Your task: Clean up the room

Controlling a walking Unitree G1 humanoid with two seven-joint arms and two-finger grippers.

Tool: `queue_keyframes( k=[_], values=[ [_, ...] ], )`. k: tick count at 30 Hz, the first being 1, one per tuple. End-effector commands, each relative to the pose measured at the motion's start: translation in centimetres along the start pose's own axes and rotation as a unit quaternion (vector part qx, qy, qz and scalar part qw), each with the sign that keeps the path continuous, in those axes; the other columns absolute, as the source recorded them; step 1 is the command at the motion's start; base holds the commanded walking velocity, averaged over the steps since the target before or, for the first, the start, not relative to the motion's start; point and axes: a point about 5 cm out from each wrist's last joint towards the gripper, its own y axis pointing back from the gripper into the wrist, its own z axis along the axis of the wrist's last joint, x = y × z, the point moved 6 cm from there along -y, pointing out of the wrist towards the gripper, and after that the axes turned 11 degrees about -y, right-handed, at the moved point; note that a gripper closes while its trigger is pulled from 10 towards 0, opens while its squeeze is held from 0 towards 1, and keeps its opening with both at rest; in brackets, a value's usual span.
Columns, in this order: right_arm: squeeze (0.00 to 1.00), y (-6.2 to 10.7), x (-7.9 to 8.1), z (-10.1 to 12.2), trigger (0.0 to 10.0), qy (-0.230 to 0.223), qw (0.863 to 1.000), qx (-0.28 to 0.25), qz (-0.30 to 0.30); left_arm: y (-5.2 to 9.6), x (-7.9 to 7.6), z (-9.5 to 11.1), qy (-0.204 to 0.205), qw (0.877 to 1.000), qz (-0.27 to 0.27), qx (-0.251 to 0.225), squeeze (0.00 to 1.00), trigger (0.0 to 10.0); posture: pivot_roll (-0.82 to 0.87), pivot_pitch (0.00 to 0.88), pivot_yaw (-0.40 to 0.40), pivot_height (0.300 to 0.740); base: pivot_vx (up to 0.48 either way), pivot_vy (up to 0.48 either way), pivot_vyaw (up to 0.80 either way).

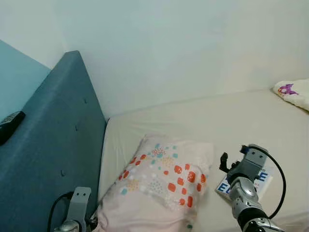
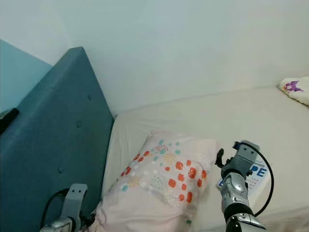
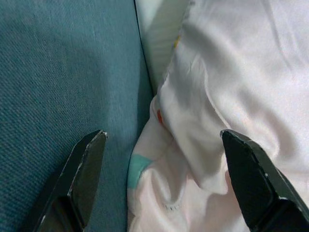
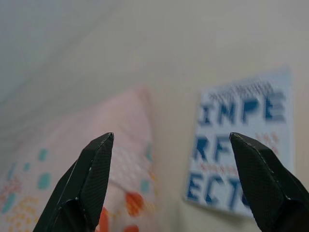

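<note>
The jaws of the right gripper (image 4: 169, 193) are spread wide and hold nothing; they are poised above the gap between the pillow (image 1: 161, 181) and the book (image 4: 241, 154) at its right. The left gripper (image 3: 164, 188) is likewise wide open and empty, straddling the pillow's near left corner beside the blue headboard (image 1: 53, 145). Both items lie on the bed (image 1: 231, 121). For a secure grasp, the book's edge should be centred between the jaws before closing.

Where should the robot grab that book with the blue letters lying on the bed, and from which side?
Grip the book by its long edge facing the pillow, probably coming from above. It lies flat on the mattress, so one finger must slide under that edge. The right gripper hovers open just above it.
</note>
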Motion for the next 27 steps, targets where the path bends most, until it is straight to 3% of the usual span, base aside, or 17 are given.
queue_keyframes(
  k=[1,7,8,10,11,14,21,25,26,27],
  values=[
    [0.00,0.3,-0.4,-1.4,10.0,-0.014,0.999,0.028,-0.009,0.5,3.0,-1.2,0.003,0.999,0.040,0.011,1.00,10.0,-0.14,0.000,0.082,0.740,0.000,0.000,0.00],
    [0.00,0.7,0.1,-3.0,10.0,0.000,0.998,0.061,0.015,0.3,1.0,0.4,0.023,0.999,-0.003,-0.038,0.98,10.0,-0.13,0.000,0.065,0.740,0.000,0.000,0.00],
    [0.00,0.8,1.0,-3.4,10.0,0.009,0.997,0.065,0.042,0.3,0.4,0.6,0.022,0.999,-0.014,-0.043,0.00,10.0,-0.13,0.000,0.060,0.740,0.000,0.000,0.00],
    [0.00,0.9,1.8,-3.6,10.0,0.011,0.996,0.067,0.065,0.3,-0.3,0.7,0.025,0.998,-0.024,-0.048,0.00,10.0,-0.13,0.000,0.058,0.740,0.000,0.000,0.00],
    [0.00,1.1,2.7,-4.2,10.0,0.029,0.992,0.081,0.089,0.2,-1.9,0.8,0.037,0.997,-0.046,-0.051,0.00,10.0,-0.13,0.000,0.056,0.740,0.000,0.000,0.77],
    [0.00,1.2,2.9,-4.4,10.0,0.032,0.992,0.085,0.092,0.3,-2.9,0.6,0.042,0.996,-0.062,-0.049,0.00,10.0,-0.14,0.000,0.055,0.740,0.000,0.000,0.77],
    [0.00,1.0,1.9,-4.0,10.0,0.035,0.993,0.085,0.081,0.7,-6.6,0.0,0.040,0.988,-0.143,-0.049,0.00,10.0,-0.15,0.000,0.057,0.740,0.000,0.000,0.77],
    [0.00,1.0,1.5,-3.9,10.0,0.034,0.993,0.083,0.075,0.9,-7.1,-0.2,0.039,0.985,-0.160,-0.049,0.00,10.0,-0.15,0.000,0.058,0.740,0.000,0.000,0.77],
    [0.00,1.0,1.0,-3.8,10.0,0.033,0.994,0.082,0.069,1.2,-7.9,-0.3,0.061,0.978,-0.193,-0.054,0.00,10.0,-0.15,0.000,0.059,0.740,0.000,0.000,0.77],
    [0.00,1.0,1.0,-3.8,10.0,0.033,0.994,0.082,0.069,1.2,-7.9,-0.3,0.061,0.978,-0.193,-0.054,0.00,10.0,-0.15,0.000,0.059,0.740,0.000,0.000,0.77]
  ],
)
